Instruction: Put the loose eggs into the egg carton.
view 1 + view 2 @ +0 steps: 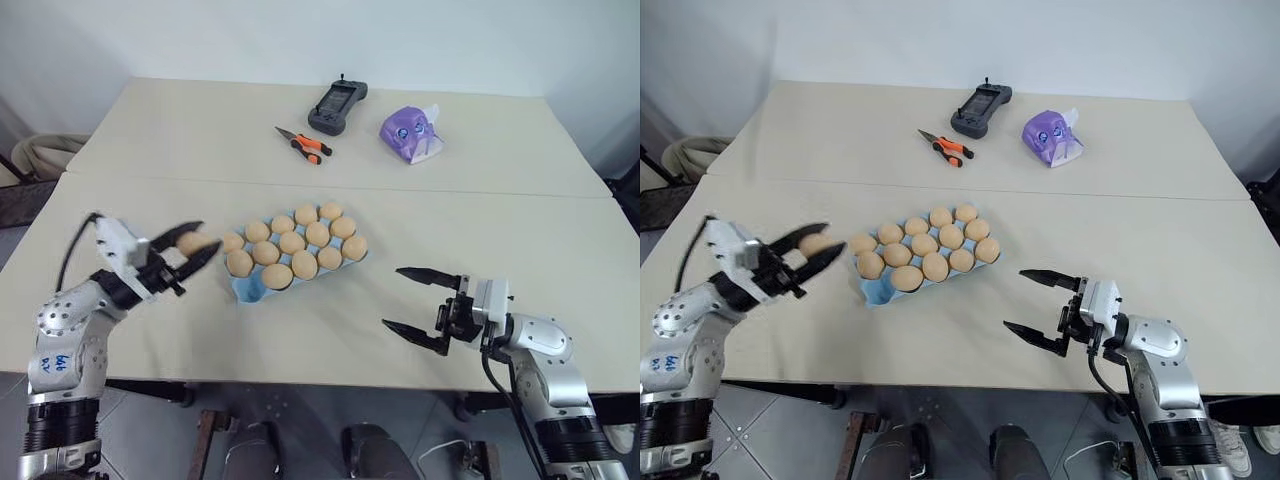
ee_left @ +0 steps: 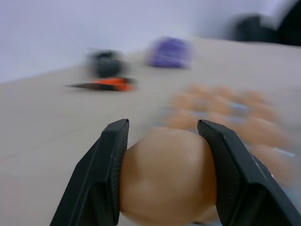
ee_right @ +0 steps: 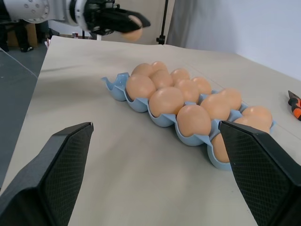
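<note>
Even, soft light fills the room, bright without glare, and the shadows on the pale table [image 1: 480, 220] are faint. The head views are sharp, though the left gripper [image 1: 196, 248] smears slightly. In the left wrist view the background streaks with motion blur; the held egg [image 2: 167, 176] is soft too.

From the left wrist, the carton [image 2: 225, 110], pliers [image 2: 106, 84] and pouch [image 2: 170, 52] smear; the egg's [image 2: 167, 179] underside is cropped.
</note>
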Robot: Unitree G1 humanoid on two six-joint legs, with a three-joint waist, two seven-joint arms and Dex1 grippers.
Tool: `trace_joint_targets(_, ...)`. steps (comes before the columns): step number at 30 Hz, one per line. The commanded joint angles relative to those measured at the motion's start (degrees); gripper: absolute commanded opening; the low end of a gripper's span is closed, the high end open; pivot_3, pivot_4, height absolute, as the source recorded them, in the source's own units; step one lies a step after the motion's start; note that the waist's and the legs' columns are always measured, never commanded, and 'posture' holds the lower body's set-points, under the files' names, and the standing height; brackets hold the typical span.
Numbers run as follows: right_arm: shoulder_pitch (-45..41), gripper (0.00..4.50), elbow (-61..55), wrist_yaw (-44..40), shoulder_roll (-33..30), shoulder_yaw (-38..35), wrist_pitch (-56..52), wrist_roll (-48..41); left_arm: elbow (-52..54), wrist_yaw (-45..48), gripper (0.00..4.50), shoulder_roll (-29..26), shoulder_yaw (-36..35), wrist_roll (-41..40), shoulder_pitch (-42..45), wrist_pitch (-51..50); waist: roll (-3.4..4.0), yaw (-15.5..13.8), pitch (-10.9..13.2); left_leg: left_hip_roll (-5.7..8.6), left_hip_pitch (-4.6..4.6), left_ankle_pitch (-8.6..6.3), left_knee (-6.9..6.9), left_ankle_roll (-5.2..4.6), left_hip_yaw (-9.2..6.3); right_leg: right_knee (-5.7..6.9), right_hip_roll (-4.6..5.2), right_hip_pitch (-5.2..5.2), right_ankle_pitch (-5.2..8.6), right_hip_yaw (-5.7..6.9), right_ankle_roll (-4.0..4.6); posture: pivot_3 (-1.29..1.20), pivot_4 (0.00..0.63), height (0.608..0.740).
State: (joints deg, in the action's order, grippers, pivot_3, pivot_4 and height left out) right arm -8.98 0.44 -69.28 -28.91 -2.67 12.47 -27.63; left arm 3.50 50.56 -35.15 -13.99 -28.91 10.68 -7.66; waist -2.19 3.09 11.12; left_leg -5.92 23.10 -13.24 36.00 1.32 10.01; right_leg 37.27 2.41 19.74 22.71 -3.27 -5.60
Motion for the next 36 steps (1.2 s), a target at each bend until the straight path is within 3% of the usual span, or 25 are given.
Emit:
trace_joint_targets(1, 0.04, 4.50, -1.56, 0.66, -0.25, -0.72, 0.37, -0.25, 0.77, 2.94, 2.07, -0.44, 3.10, 1.32, -1.54, 0.14, -0.01, 0.03, 0.00, -0.02, 0.00, -0.01, 0.01, 0.00, -0.01, -0.02, 0.04, -0.01, 0.00, 0.00, 0.00, 0.00, 0.150, 0.740)
trace_joint_targets(8, 1.43, 4.50, -3.80, 2.69, 0.32, -0.63, 0.28, -0.12, -2.55, 3.77, 2.07, 1.47, 5.86, 3.33, -0.69, 1.86, 0.00, 0.11, 0.00, -0.12, 0.01, -0.02, -0.02, 0.01, -0.08, -0.03, 0.10, 0.01, 0.01, 0.01, 0.03, 0.00, 0.150, 0.740)
trace_joint_targets(15, 2.11, 4.50, -5.46, 4.02, 0.49, -0.27, -0.04, -0.19, -5.26, 2.31, 4.38, 2.44, 3.90, 4.55, 1.10, 5.63, 0.00, 0.12, 0.00, -0.11, 0.03, 0.02, -0.02, -0.16, -0.07, -0.16, 0.14, -0.04, 0.01, 0.02, 0.02, 0.00, 0.150, 0.740)
trace_joint_targets(20, 2.94, 4.50, -5.57, 3.48, -1.05, -1.59, -0.54, -0.97, -1.73, 1.22, 4.38, -0.53, -1.42, 2.21, -2.47, 2.71, 0.00, 0.23, 0.00, -0.21, 0.03, 0.01, -0.05, -0.14, -0.08, -0.17, 0.05, -0.01, 0.01, 0.02, 0.02, 0.00, 0.150, 0.740)
trace_joint_targets(28, 5.52, 4.50, -3.73, 1.25, -7.56, -6.60, -3.73, -2.94, 4.47, 3.76, 4.38, -7.23, -10.01, 0.43, -15.23, -0.04, 0.02, 0.18, 0.02, -0.38, 0.05, -0.13, -0.14, -0.08, -0.03, -0.44, 0.14, -0.06, 0.02, 0.02, 0.04, 0.00, 0.150, 0.740)
trace_joint_targets(36, 5.43, 4.50, -0.31, 1.58, -8.57, -9.05, -5.08, -2.71, 5.71, 0.25, 4.38, -5.46, -14.43, 2.79, -19.98, 3.98, 0.02, 0.20, 0.02, -0.34, 0.04, -0.33, -0.21, -0.04, -0.15, -0.46, 0.26, -0.14, 0.06, -0.02, 0.13, 0.00, 0.150, 0.740)
